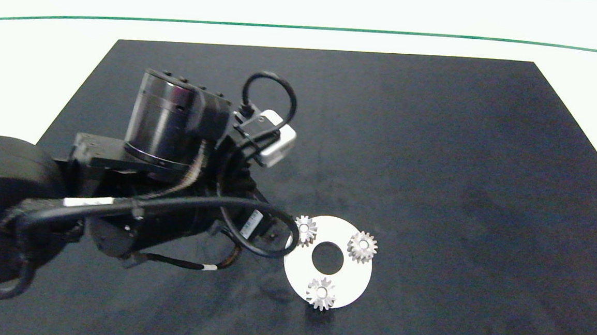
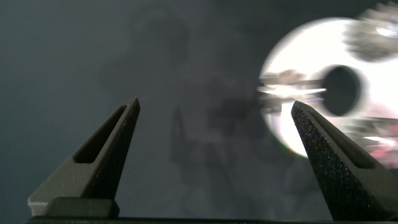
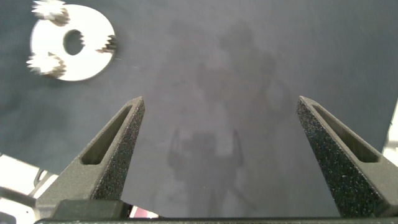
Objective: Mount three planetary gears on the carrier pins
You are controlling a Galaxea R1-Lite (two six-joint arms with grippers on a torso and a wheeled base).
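Three small silver planetary gears (image 1: pixel 305 229) (image 1: pixel 362 247) (image 1: pixel 321 293) sit on the white ring-shaped disc (image 1: pixel 353 277), one on each carrier pin; a whitish pin tip (image 1: pixel 362 247) shows in a gear's centre. My left arm (image 1: pixel 173 180) reaches in from the left and ends just left of the disc, covering its gripper in the head view. In the left wrist view the left gripper (image 2: pixel 216 104) is open and holds nothing, with the blurred disc (image 2: pixel 305 50) just beyond one finger. The right gripper (image 3: pixel 221 99) is open over bare mat, far from the disc (image 3: pixel 84 68).
A black mat (image 1: pixel 459 172) covers the table, with white table surface (image 1: pixel 51 54) around it. A black cable loop (image 1: pixel 267 248) from the left arm hangs beside the disc's left edge. The right arm is outside the head view.
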